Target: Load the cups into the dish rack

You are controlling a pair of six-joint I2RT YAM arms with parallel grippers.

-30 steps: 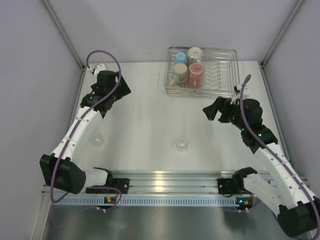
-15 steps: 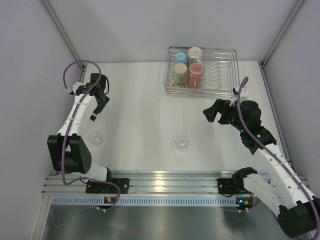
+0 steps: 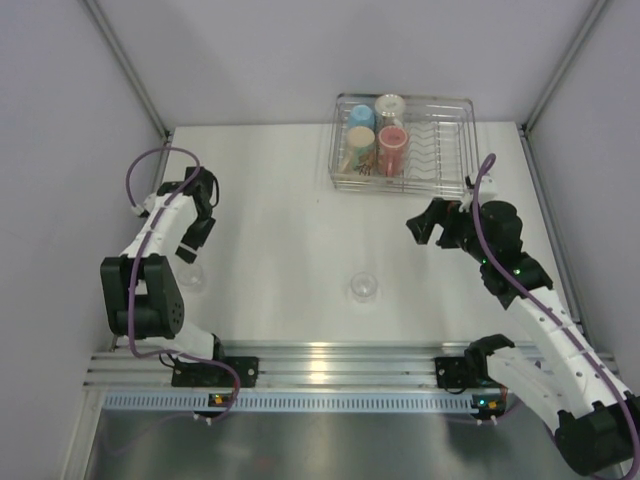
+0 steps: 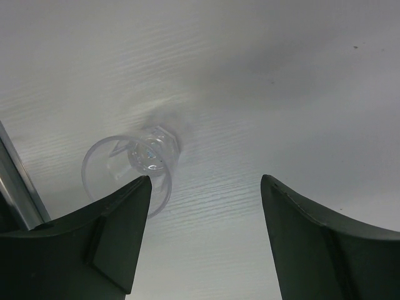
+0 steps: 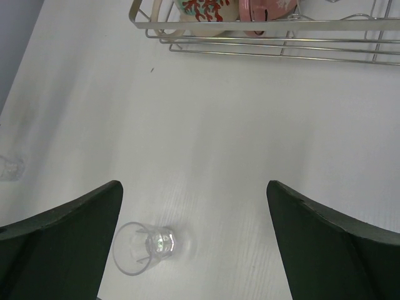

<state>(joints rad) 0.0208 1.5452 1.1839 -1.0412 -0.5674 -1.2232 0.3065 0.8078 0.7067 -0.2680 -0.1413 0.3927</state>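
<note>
The silver wire dish rack (image 3: 452,150) stands at the back right and holds a light blue cup (image 3: 361,116), a cream floral mug (image 3: 357,148), a red tumbler (image 3: 391,149) and a pale cup (image 3: 389,106). Two small clear glasses stand on the table: one at the left (image 3: 191,276), one in the middle (image 3: 363,287). My left gripper (image 3: 197,243) is open just above the left glass (image 4: 127,172), which sits by its left finger. My right gripper (image 3: 424,224) is open, in front of the rack; the middle glass (image 5: 142,247) lies low between its fingers.
The rack's front rail (image 5: 269,26) crosses the top of the right wrist view. A metal rail (image 3: 330,362) runs along the table's near edge. Angled frame posts (image 3: 130,70) stand at the back corners.
My left arm has swung back from the far left toward the near side, bringing the open gripper down over the left clear glass. The right arm has barely moved.
</note>
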